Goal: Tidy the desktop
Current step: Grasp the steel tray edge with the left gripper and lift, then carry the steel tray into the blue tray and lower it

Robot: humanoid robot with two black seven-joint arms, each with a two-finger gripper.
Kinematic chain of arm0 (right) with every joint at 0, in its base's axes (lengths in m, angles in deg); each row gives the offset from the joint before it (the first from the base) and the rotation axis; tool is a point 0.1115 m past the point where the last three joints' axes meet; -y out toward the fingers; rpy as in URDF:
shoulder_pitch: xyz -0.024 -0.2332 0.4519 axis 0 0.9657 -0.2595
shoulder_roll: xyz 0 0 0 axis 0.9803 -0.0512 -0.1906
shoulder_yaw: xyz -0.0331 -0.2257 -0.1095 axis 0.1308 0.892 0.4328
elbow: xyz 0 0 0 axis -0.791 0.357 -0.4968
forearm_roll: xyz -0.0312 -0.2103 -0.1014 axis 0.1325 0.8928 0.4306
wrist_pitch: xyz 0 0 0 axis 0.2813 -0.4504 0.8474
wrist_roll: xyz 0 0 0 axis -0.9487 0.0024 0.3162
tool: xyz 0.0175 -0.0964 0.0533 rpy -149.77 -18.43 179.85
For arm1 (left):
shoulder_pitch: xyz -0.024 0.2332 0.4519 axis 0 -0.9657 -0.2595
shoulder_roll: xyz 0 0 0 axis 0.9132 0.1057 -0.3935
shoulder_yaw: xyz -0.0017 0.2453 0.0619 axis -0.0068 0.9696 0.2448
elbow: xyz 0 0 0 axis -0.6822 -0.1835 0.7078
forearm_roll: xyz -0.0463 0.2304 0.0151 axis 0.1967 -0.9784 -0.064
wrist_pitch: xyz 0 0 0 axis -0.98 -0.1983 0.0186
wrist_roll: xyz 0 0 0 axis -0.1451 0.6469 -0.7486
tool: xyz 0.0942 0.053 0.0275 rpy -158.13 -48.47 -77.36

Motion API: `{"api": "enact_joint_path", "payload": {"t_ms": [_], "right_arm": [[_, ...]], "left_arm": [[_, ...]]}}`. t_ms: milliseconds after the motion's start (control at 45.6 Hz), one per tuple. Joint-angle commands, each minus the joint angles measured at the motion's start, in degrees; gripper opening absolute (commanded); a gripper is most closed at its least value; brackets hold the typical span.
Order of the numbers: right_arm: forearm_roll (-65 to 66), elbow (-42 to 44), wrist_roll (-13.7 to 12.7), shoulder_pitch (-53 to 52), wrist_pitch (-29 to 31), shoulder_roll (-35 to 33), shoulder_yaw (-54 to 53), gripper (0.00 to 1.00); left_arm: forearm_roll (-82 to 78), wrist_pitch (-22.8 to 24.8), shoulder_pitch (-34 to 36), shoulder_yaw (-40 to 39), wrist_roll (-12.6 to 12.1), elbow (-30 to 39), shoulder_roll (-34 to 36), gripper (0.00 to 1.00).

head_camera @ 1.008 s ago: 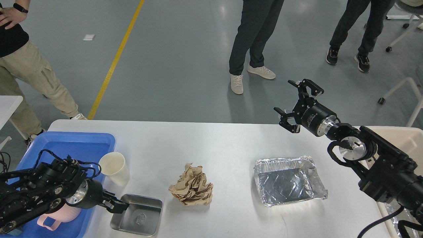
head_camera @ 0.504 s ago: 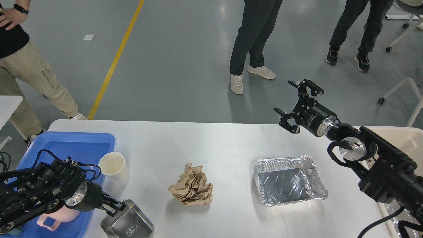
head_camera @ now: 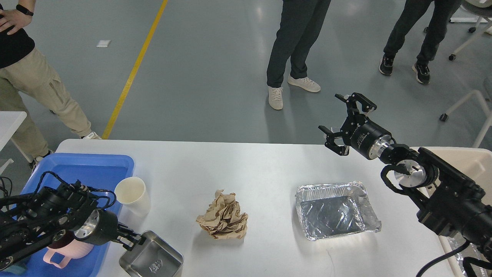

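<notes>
Left gripper (head_camera: pixel 134 241) pinching steel tray (head_camera: pixel 152 259) by its rim, tilted, just right of blue bin (head_camera: pixel 92 169); right gripper (head_camera: pixel 348 123) spread, well away over desktop (head_camera: pixel 250 165).

The desk (head_camera: pixel 261 169) is a large white rectangular top with rounded far corners, smooth and plain, lying flat and filling the lower half of the head view. Its far edge runs straight across, with grey floor beyond it. The surface is glossy enough to show soft reflections and shadows, and a thin dark mark shows near its near edge on the right.
</notes>
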Motion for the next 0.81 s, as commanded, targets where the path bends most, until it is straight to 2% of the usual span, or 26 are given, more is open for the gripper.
{"api": "enact_joint_path", "payload": {"t_ms": [0, 241, 570, 789], "right_arm": [[0.0, 0.08, 0.0, 0.03, 0.0, 0.0, 0.06, 1.0], [0.0, 0.08, 0.0, -0.15, 0.0, 0.0, 0.06, 1.0], [0.0, 0.08, 0.0, -0.23, 0.0, 0.0, 0.15, 1.0], [0.0, 0.08, 0.0, -0.32, 0.0, 0.0, 0.15, 1.0]], "left_arm": [[0.29, 0.08, 0.12, -0.77, 0.87, 0.18, 0.55, 0.01], [0.99, 0.52, 1.44, -2.52, 3.33, 2.81, 3.98, 0.01], [9.33, 1.75, 1.88, -9.12, 3.86, 10.54, 11.79, 0.02], [16.63, 2.89, 1.62, -14.12, 4.56, 17.58, 19.96, 0.03]]}}
